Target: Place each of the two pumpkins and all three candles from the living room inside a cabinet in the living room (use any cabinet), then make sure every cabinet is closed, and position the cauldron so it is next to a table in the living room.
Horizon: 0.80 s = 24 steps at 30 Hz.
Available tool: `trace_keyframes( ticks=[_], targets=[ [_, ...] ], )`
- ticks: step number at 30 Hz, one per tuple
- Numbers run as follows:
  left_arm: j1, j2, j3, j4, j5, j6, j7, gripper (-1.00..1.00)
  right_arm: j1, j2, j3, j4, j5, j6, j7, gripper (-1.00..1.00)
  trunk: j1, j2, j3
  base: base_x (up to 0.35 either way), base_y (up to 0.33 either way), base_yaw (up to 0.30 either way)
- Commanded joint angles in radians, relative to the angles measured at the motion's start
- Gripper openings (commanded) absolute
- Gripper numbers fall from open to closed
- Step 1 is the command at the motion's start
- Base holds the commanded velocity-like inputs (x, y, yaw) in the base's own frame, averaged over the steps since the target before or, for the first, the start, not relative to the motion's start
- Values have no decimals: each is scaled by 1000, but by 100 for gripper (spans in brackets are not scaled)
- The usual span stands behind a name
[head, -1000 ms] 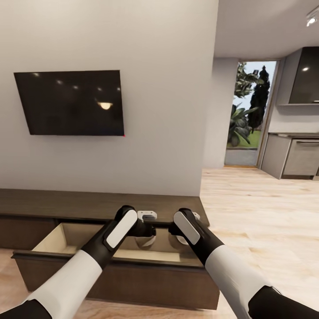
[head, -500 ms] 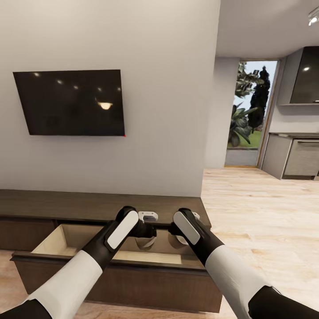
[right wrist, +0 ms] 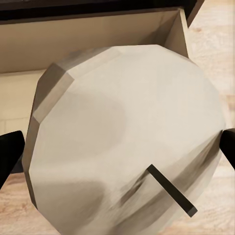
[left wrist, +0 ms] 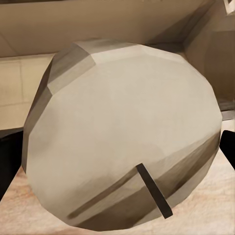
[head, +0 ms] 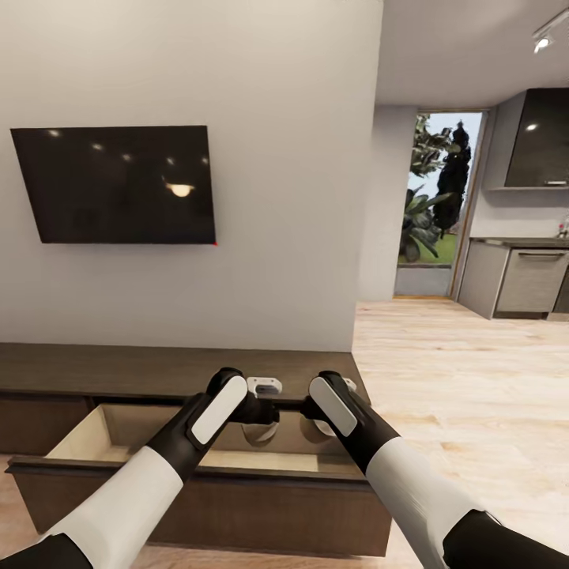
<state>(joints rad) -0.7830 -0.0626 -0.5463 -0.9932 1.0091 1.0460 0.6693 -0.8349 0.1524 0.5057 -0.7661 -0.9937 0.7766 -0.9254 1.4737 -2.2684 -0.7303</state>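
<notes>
The long dark-brown cabinet (head: 158, 367) stands against the wall, and its right drawer (head: 197, 494) is pulled out towards me with a pale inside. Both arms reach over that drawer. My left gripper (head: 259, 427) is shut on a grey-beige candle (left wrist: 122, 132) with a dark wick, its dark fingers (left wrist: 10, 154) showing at the candle's sides. My right gripper (head: 320, 425) is shut on a second candle (right wrist: 127, 142), held above the drawer's right end, with dark fingers (right wrist: 10, 152) flanking it. The pumpkins, cauldron and table are out of view.
A black TV (head: 114, 183) hangs on the wall above the cabinet. Light wood floor (head: 458, 379) opens to the right towards a glass door (head: 431, 205) and grey kitchen units (head: 521, 276).
The whole picture has shifted a little to the left, so the camera has turned. Both arms and the candles keep the same pose over the open drawer.
</notes>
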Motion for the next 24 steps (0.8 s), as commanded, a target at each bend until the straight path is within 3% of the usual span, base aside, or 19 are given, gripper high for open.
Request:
trace_keyframes(
  ticks=[1,11,24],
  targets=[
    [-1,0,-1,-1,9,1,10,-100,-1,-1,3,-1,-8,3,-10,-100,0,-1,-1,0,0,-48],
    [-1,0,-1,-1,9,1,12,-100,-1,1,3,-1,-8,3,-10,-100,0,-1,5,0,-35,-157],
    [-1,0,-1,1,9,1,12,-100,-1,0,3,-2,-8,3,-10,-100,0,-1,5,66,-106,-18]
  ],
)
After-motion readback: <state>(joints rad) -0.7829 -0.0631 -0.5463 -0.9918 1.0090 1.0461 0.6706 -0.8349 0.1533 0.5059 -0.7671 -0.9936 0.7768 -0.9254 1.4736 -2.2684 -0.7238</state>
